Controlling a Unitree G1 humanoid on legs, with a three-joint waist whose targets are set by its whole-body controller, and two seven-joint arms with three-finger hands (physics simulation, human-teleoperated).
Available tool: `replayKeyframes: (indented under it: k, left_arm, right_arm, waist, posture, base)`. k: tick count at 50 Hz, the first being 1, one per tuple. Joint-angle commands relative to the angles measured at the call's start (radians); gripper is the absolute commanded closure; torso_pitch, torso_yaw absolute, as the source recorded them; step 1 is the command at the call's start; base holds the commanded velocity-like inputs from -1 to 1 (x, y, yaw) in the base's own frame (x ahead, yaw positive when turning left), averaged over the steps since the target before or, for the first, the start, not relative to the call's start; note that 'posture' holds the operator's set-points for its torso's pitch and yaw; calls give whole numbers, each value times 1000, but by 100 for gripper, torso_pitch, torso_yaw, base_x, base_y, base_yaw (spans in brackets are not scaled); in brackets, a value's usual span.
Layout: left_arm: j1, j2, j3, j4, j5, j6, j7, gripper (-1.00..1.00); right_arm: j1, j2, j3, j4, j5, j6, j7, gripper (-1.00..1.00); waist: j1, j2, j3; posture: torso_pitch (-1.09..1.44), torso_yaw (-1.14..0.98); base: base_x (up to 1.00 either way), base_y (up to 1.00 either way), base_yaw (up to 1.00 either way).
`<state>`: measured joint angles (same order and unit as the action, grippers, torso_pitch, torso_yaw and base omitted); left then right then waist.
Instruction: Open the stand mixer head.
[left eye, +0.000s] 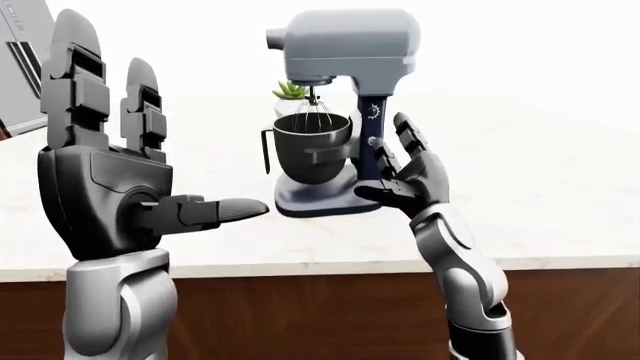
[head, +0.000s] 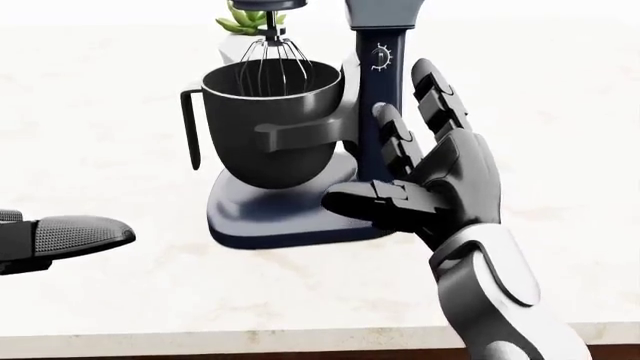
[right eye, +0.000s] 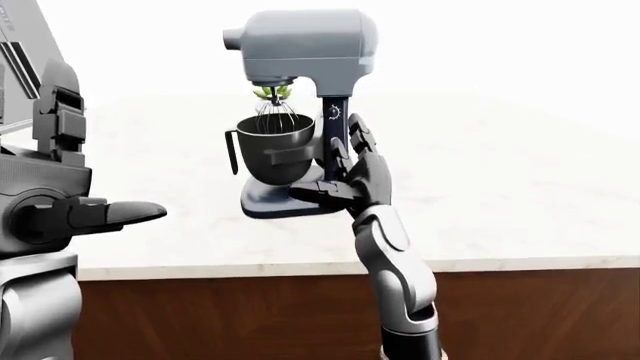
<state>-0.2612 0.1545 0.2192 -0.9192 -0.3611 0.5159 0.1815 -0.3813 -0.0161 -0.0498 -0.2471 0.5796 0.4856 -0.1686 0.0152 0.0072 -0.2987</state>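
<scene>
The stand mixer stands on the white counter, with a grey head (left eye: 345, 41) lying level over a dark bowl (left eye: 312, 146) and a whisk (head: 272, 60) hanging into the bowl. Its dark blue column (head: 375, 82) carries a small dial. My right hand (head: 385, 150) is open beside the column, with the thumb over the mixer's base (head: 270, 221) and the fingers upright against the column's right side. It closes on nothing. My left hand (left eye: 170, 127) is open and raised at the left of the left-eye view, apart from the mixer.
A small green succulent (left eye: 291, 91) stands behind the mixer. The marble counter (left eye: 560, 187) stretches right, and its brown wooden face (left eye: 300, 315) runs along the bottom. A grey panel (left eye: 20, 67) shows at the top left.
</scene>
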Motion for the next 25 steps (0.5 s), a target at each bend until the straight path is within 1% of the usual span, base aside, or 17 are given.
replayKeyframes:
  k: [1, 25]
  left_arm:
    - [-21, 5, 2, -14, 1, -17, -2, -99]
    - [-25, 7, 5, -9, -3, -17, 0, -99]
  right_arm:
    - [-32, -2, -3, -29, 2, -30, 8, -100]
    - [-55, -1, -2, 22, -4, -54, 17, -100]
  waist:
    - [0, 2, -3]
    - [0, 3, -3]
  posture:
    - [-41, 0]
    - [-41, 0]
  base:
    - [0, 0, 0]
    - [0, 0, 0]
